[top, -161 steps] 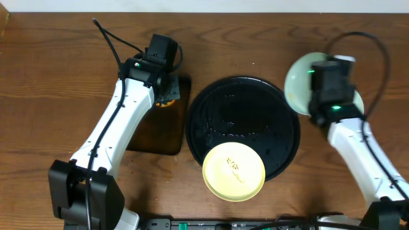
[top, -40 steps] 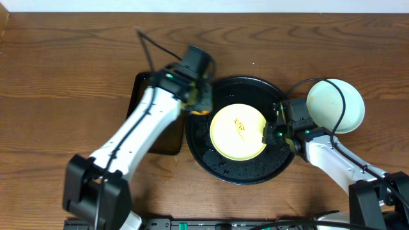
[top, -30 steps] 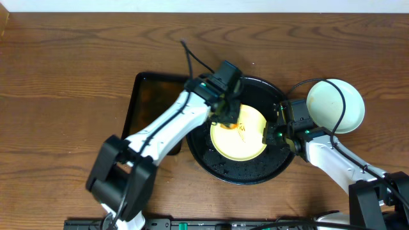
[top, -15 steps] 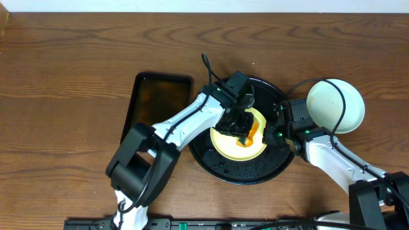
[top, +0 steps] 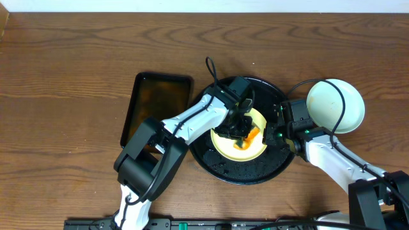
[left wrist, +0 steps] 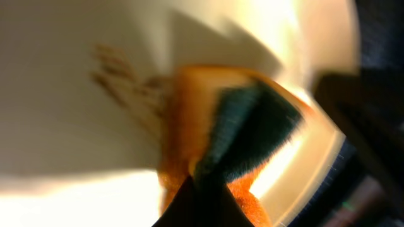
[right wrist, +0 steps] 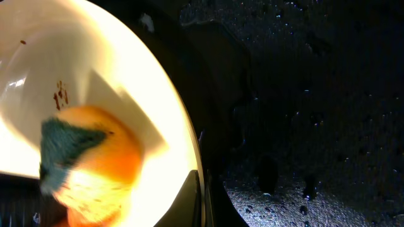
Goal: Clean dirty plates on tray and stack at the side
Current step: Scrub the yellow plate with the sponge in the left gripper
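Observation:
The pale yellow plate (top: 229, 142) lies in the middle of the glossy black tray (top: 211, 156). My left gripper (top: 241, 126) is shut on an orange sponge with a dark green scrub side (top: 251, 135) and presses it on the plate. The left wrist view shows the sponge (left wrist: 246, 132) beside brown specks (left wrist: 120, 72). My right gripper (top: 271, 135) is shut on the plate's right rim (right wrist: 197, 170). The right wrist view shows the sponge (right wrist: 88, 161) on the plate. A whitish-mint plate (top: 335, 105) rests on the table to the right.
A dark brown rectangular tray (top: 156, 108) lies left of the black tray. The black tray's floor is wet with droplets (right wrist: 303, 94). Bare wooden table (top: 64, 96) surrounds everything. My right arm's cable loops over the mint plate.
The yellow plate went from the tray's front edge to its middle, held by my right gripper. My left arm swung from the brown tray onto the plate with the sponge.

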Available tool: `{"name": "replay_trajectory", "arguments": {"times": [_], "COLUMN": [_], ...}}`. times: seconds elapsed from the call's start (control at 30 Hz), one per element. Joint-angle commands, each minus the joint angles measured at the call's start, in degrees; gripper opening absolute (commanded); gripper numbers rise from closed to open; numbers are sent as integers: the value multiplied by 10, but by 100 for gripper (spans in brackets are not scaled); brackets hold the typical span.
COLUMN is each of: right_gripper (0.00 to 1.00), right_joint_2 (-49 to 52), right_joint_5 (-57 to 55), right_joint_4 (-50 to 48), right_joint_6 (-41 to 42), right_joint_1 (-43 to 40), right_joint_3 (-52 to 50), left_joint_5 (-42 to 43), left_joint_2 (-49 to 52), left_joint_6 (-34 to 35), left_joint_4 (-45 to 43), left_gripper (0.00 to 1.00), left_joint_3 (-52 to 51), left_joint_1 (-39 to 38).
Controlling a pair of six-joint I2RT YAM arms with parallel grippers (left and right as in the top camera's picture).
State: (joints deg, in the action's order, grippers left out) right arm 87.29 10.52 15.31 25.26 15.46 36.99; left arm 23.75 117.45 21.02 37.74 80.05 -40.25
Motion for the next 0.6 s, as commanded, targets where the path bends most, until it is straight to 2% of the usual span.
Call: {"name": "replay_trajectory", "arguments": {"times": [0.0, 0.1, 0.27, 0.57], "right_gripper": [1, 1, 1, 1], "right_joint_2": [1, 1, 1, 1], "right_joint_5": [0, 0, 0, -10], "right_joint_4": [6, 15, 21, 29], "right_joint_6": [7, 7, 6, 6], "right_joint_1": [6, 6, 6, 6], "right_joint_3": [0, 0, 0, 0], "left_joint_5": [-183, -235, -251, -279], "left_joint_2": [16, 16, 15, -11], "left_joint_6": [3, 3, 3, 3], "left_joint_4": [-10, -30, -57, -20], "left_gripper": [8, 8, 7, 8], "left_joint_3": [-11, -11, -10, 5], "left_joint_1": [4, 5, 10, 34]}}
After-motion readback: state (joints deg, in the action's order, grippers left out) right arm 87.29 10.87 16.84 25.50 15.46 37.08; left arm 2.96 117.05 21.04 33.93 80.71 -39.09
